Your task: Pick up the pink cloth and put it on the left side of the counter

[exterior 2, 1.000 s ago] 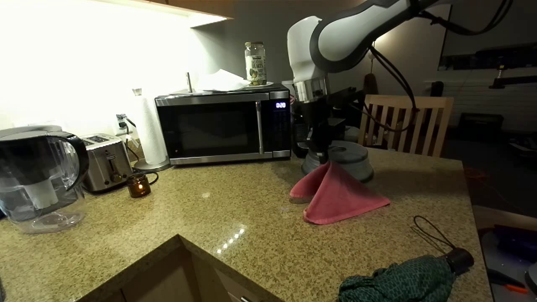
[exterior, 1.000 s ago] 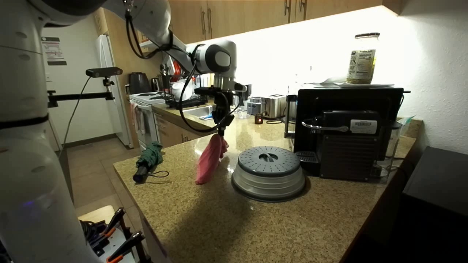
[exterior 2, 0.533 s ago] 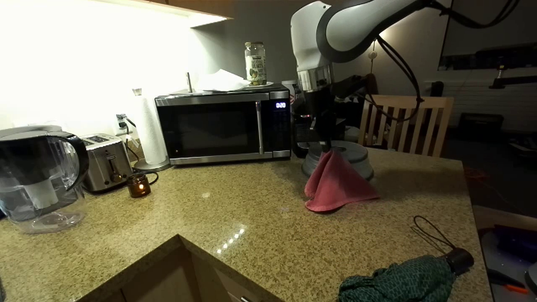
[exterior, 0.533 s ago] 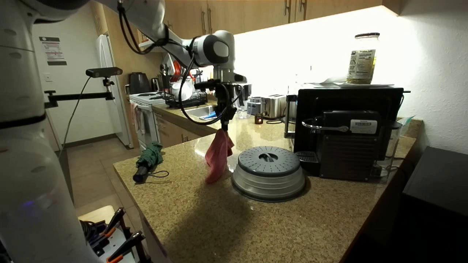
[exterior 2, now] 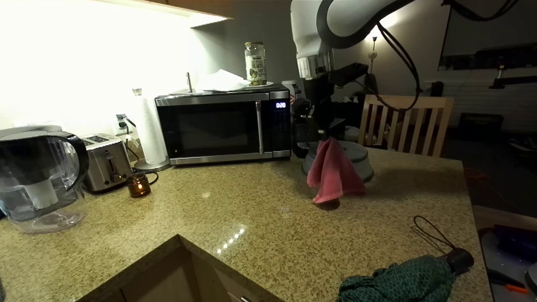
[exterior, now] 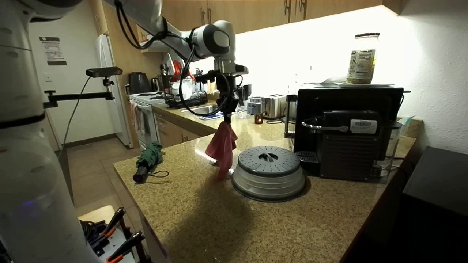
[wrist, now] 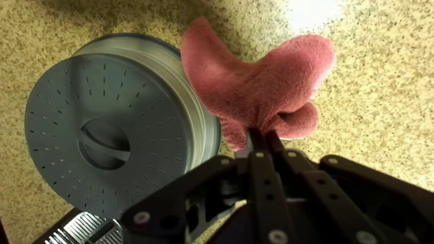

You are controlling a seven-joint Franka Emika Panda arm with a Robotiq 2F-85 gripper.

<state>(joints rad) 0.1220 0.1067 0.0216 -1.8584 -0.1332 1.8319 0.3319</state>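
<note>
Wrist view: one black two-fingered gripper, jaws pressed together on a gathered fold of one soft pink cloth, the fabric flaring out past the tips in rounded lobes. Cloth hangs over the speckled tan stone counter, just beside one round grey slotted cover with stepped translucent sides; cannot tell if the two touch. In both exterior views it hangs from its top, dark shadow beneath; contact of the lowest corner with the stone unclear. One folded dark green umbrella with a black handle lies well apart, on the same counter. In an exterior view, one each of: clear pitcher with black handle, brushed-steel toaster, amber glass candle jar with a bright spot inside, white paper towel roll, black-and-steel microwave. Writing there: microwave's lit display reads 0:20; one glass jar on top has a label, "HEARTS" legible, line above it blurred. In an exterior view, one white barcode sticker on the black coffee machine, print too small to read; likewise one paper notice on the far wall. Two black clamps with orange tips, low beside the white robot arm.
</note>
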